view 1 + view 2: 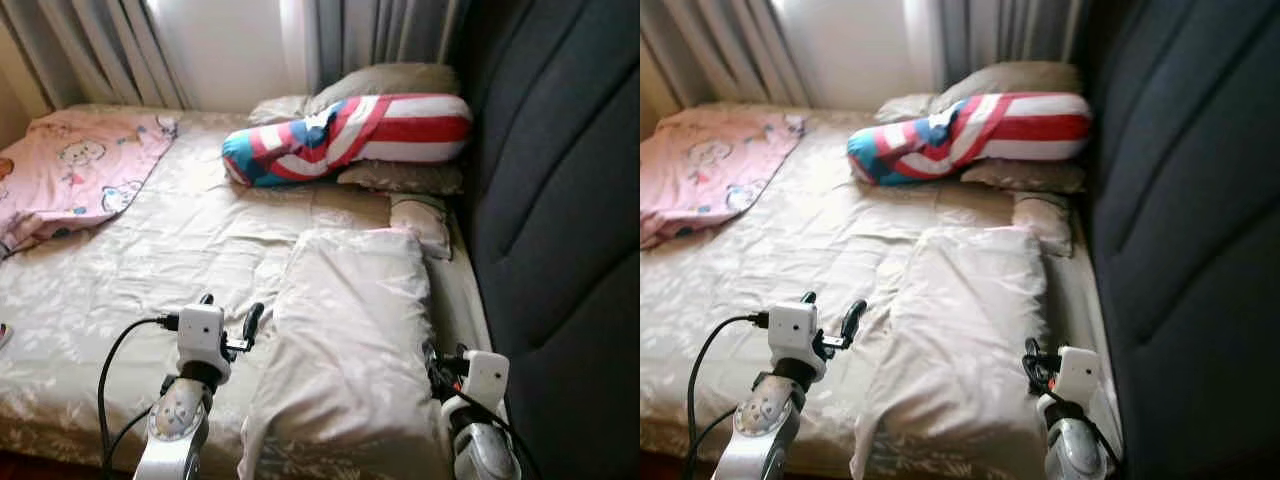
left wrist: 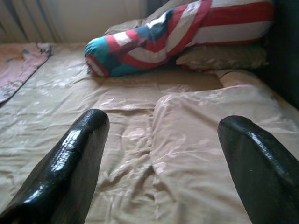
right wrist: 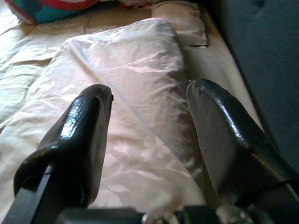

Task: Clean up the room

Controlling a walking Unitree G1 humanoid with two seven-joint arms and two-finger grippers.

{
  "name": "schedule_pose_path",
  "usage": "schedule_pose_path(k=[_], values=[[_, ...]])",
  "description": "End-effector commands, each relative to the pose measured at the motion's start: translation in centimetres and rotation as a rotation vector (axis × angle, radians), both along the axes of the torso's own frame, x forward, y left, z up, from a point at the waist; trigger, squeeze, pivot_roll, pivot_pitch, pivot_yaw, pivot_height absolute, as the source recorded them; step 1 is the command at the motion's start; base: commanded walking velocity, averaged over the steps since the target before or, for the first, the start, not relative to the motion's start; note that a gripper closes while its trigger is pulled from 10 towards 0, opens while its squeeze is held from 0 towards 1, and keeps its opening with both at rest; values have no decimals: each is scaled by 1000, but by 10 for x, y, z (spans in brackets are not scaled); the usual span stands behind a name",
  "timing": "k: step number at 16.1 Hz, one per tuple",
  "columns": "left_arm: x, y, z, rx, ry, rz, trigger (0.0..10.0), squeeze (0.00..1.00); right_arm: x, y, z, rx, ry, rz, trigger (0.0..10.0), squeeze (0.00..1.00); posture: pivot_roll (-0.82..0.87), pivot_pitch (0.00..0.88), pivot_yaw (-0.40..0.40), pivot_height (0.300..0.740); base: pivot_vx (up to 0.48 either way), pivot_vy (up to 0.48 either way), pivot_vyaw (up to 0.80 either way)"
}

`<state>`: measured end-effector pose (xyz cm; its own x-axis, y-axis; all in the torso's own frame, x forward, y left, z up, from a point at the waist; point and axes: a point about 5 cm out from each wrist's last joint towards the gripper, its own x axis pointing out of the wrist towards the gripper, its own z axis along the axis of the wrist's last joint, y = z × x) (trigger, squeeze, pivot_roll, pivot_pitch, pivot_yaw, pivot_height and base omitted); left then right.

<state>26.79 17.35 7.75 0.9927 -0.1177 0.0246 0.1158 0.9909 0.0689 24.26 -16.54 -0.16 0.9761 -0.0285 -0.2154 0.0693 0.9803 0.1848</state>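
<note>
Beige bedding: one sheet covers the bed; its near edge runs out of frame at the bottom.
Large pillow: beige pillow lies on the near right part of the bed, long axis running near to far, the far short end toward the striped bolster; its near end is cut off by the frame and partly masked by the right arm.
Striped bolster: red, white and blue bolster lies at the far right, long axis left to right, its teal end pointing left, the right end against the headboard.
Hidden pillows: a grey-beige pillow behind the bolster and another beneath it show edges alone.
Small cushion: pale cushion sits between the large pillow and the bolster stack, beside the headboard; its pattern cannot be made out.
Pink blanket: cartoon-print blanket lies at the far left, cut off by the left edge.
Headboard: dark padded headboard fills the right side.
Curtains: grey curtains hang at the far end, tops out of frame.
Left gripper: left gripper hovers above the sheet just left of the large pillow, fingers spread wide, nothing held.
Right gripper: right gripper hangs over the pillow's right near part, fingers apart, nothing between them; contact with the pillow cannot be told.
</note>
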Motion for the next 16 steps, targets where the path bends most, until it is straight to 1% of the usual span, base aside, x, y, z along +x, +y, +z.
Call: schedule_pose_path(k=[1,6,9,12,16], values=[[-1,2,2,-11,2,10,10000,0,1,0,0,6,4,-4,10000,0,-7,29,-17,740,255,0,0],[0,0,3,-11,1,-7,10000,0,1,0,0,5,2,-3,10000,0,-8,29,-18,740,255,0,0],[1,-6,6,-16,3,-56,10000,0,1,1,0,7,2,-4,10000,0,-7,25,-17,740,0,0,0],[2,-6,7,-14,1,-62,10000,0,1,1,1,9,-3,-2,10000,0,-7,25,-17,740,0,0,0],[1,-6,4,-10,14,-55,10000,0,1,1,1,8,-6,-10,10000,0,-7,30,-18,740,0,0,0]])
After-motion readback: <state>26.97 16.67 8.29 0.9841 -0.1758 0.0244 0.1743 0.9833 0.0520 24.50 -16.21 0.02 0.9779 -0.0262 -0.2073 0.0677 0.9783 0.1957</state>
